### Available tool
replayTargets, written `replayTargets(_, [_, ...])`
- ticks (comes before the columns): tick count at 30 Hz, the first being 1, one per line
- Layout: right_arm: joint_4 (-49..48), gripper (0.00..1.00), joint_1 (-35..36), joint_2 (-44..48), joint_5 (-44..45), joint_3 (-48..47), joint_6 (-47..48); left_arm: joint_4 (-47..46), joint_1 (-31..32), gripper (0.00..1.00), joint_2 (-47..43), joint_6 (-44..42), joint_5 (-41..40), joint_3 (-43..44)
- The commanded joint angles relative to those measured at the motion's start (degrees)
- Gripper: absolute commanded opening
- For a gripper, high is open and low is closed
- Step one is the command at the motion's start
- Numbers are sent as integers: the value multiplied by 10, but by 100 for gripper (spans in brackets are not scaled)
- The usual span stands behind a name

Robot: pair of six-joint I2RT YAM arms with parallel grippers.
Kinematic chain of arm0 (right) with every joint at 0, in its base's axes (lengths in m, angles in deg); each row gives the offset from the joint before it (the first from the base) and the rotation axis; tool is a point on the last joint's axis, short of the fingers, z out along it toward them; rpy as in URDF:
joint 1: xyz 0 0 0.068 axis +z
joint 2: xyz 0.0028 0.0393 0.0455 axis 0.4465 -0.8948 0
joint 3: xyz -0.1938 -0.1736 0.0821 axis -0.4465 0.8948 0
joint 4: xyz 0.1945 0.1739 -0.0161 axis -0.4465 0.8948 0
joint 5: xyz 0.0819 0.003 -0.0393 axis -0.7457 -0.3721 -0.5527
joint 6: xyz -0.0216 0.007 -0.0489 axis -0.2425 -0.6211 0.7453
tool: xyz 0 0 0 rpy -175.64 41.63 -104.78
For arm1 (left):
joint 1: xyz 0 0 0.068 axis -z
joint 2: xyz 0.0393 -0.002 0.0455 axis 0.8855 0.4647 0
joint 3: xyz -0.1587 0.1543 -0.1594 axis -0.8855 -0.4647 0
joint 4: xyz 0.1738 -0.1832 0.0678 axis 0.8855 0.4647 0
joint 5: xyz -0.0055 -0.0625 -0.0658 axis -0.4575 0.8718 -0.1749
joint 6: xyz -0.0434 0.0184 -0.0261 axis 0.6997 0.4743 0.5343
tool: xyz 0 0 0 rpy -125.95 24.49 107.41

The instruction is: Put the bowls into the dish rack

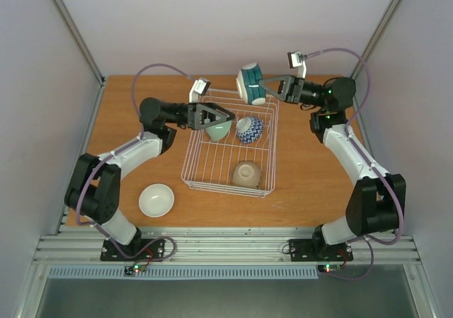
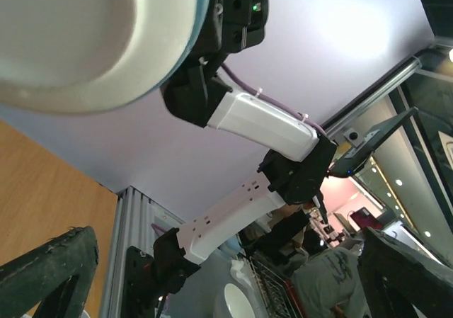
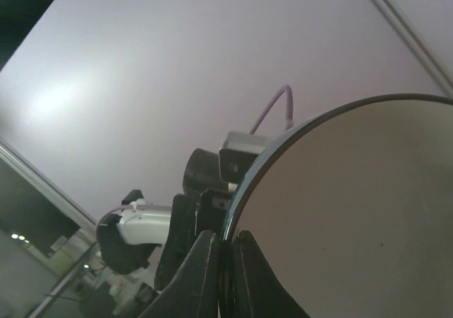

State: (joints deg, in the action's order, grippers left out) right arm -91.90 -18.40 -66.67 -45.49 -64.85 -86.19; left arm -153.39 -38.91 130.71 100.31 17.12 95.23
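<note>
Just above the dish rack's [image 1: 209, 163] far edge, the right gripper [image 1: 263, 86] is pinching a teal bowl [image 1: 249, 83] by its rim, with open table lying beyond it. Its wrist view is showing the fingers [image 3: 202, 275] pressing on that rim. The left gripper [image 1: 225, 117] is hovering with its fingers spread wide, a green bowl [image 1: 218, 131] just beside it in the rack. Farther along, a blue bowl [image 1: 249, 129] and a beige bowl [image 1: 245, 174] are crowding the basket. A white bowl [image 1: 156, 200] is sitting on the table, back near the left arm's base.

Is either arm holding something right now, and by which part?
The right gripper pinches the teal bowl by its rim, one finger on each side of the wall. The left gripper is open and holds nothing.
</note>
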Motion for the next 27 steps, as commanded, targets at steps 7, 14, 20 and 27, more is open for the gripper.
replayTargets(7, [-227, 1, -35, -169, 4, -227, -216, 668, -2, 99, -139, -482, -96, 78])
replayTargets(14, [-253, 1, -42, -337, 19, -430, -350, 835, -1, 99, -189, -651, -198, 113])
replayTargets(20, [-253, 1, -21, -351, 19, -429, -353, 849, -1, 99, -194, -671, -219, 116])
replayTargets(27, [-243, 1, -15, -248, 8, -294, -282, 872, 0, 99, -199, -705, -275, 118])
